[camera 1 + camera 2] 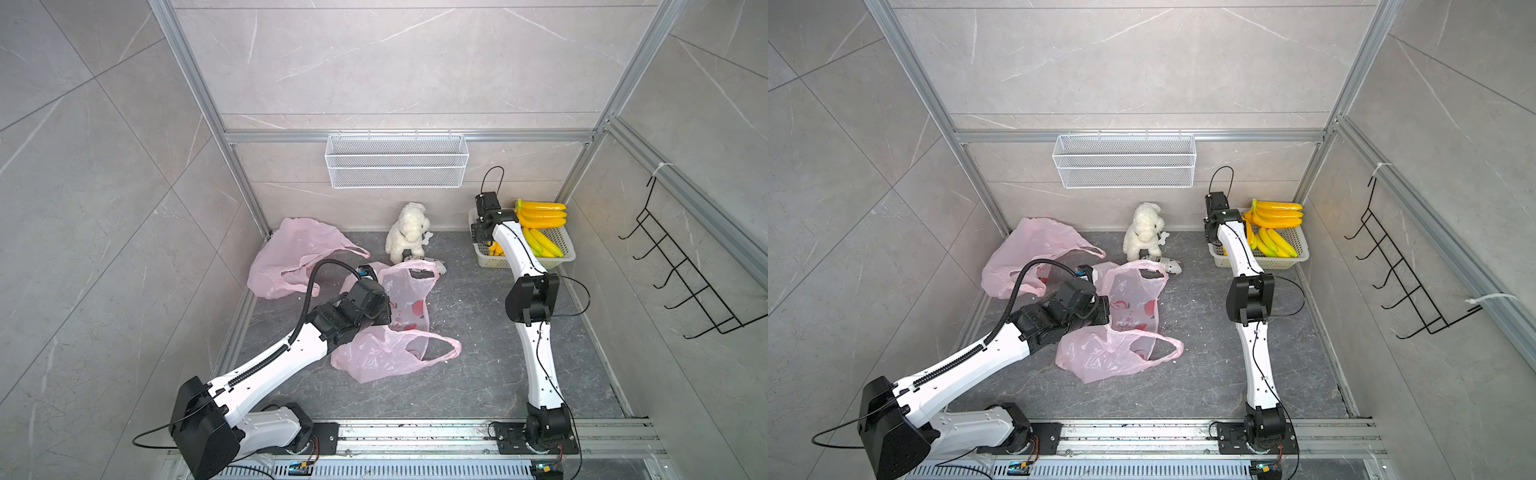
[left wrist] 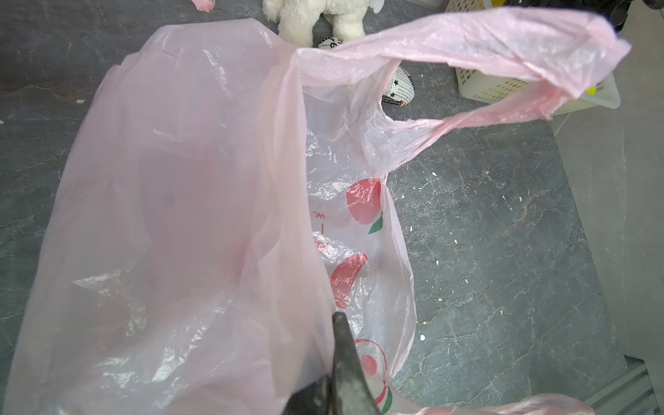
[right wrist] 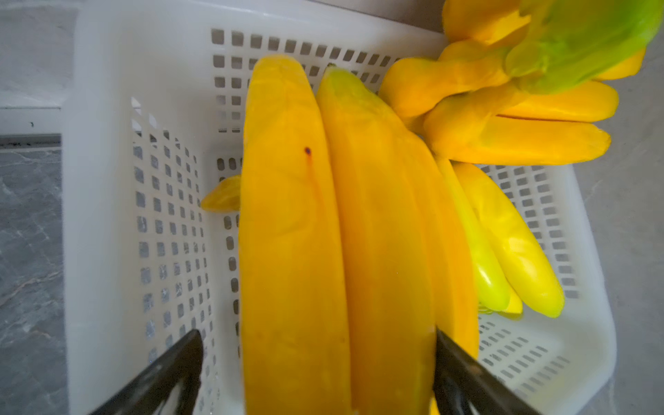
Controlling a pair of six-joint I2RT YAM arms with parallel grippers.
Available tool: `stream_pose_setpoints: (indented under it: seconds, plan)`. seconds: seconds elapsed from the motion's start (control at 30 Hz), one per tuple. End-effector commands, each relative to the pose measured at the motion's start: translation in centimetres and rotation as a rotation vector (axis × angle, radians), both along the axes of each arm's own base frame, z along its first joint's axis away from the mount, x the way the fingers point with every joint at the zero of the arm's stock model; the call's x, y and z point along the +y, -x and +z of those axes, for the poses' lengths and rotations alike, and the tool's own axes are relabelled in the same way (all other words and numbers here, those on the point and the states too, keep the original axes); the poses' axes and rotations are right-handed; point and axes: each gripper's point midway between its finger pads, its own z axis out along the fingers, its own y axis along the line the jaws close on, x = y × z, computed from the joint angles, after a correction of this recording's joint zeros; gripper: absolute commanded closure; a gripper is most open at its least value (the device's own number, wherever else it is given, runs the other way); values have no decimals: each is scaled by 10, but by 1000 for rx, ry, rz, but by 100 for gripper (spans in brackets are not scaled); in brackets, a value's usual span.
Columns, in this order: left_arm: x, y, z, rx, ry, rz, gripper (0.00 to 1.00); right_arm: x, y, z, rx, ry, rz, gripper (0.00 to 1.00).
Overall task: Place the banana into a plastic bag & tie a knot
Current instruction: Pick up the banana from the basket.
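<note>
Bananas, a yellow plastic pair (image 3: 294,233) side by side in the white perforated plastic basket (image 3: 104,215) at the counter's far right, lay between the right arm's (image 1: 518,253) jaws, which stood wide apart, one on each flank. Their long axis ran straight ahead from the wrist, so closing would pinch across the width. The left arm's (image 1: 266,365) jaws, well away, were clamped together on the thin pink plastic bag (image 2: 179,215).

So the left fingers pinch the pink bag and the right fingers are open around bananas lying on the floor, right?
Not quite: the bananas lie in the white basket, as the right wrist view shows. The rest is right.
</note>
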Motion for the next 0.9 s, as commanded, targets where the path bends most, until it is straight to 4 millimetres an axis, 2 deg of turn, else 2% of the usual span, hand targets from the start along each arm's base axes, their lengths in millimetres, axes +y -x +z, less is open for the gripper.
stream_pose_setpoints:
  seconds: [0.0, 0.13, 0.33, 0.43, 0.53, 0.63, 0.67, 0.7, 0.73, 0.87]
  plan:
    - [1, -3, 11, -34, 30, 9, 100, 12, 7, 9, 1, -53, 21, 0]
    - [3, -3, 9, -33, 30, 13, 100, 7, 7, 6, 4, -46, 4, 4]
    - [4, -3, 7, -33, 28, 14, 100, -5, 12, 8, 6, 17, -46, 27]
    - [4, -3, 7, -33, 25, 13, 100, -13, 14, 8, 4, 62, -77, 28]
    - [4, -3, 8, -34, 30, 13, 100, -19, 15, 5, 13, 105, -97, 16]
    - [3, -2, 7, -32, 31, 11, 100, -21, 14, 2, 26, 167, -98, 13]
    - [3, -3, 8, -33, 33, 13, 100, -22, 14, 7, 20, 191, -102, 14]
    - [3, -3, 7, -33, 33, 12, 100, -23, 13, -6, 46, 222, -101, 14]
    - [3, -3, 7, -33, 34, 12, 100, -24, 13, -11, 57, 235, -102, 16]
    - [3, -3, 8, -34, 34, 11, 100, -25, 15, -21, 74, 250, -120, 27]
